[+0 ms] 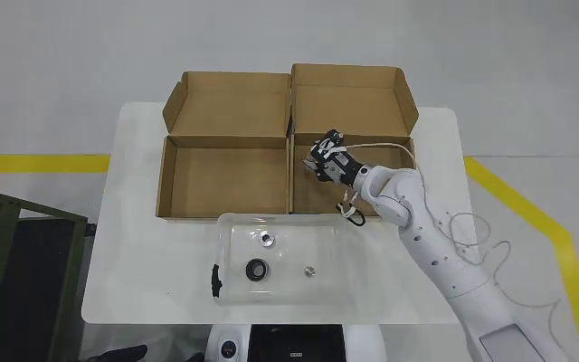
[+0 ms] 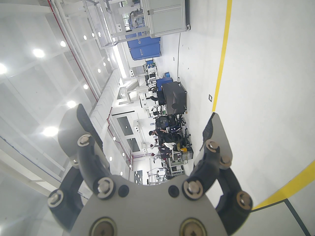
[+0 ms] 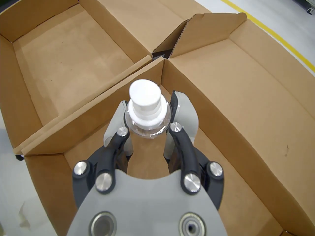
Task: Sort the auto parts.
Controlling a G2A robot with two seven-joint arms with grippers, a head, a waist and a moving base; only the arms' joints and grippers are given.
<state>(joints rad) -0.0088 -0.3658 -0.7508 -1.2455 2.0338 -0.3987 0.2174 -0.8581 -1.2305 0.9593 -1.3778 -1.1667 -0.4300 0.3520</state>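
Part in right gripper is white, stepped, cylindrical, with clear flange.

Right arm over right box, clear tray

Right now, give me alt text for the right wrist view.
The right hand is shut on a white stepped part with a clear collar, held over an open cardboard box. A second open box stands alongside.

Left box beside right box, both behind the tray
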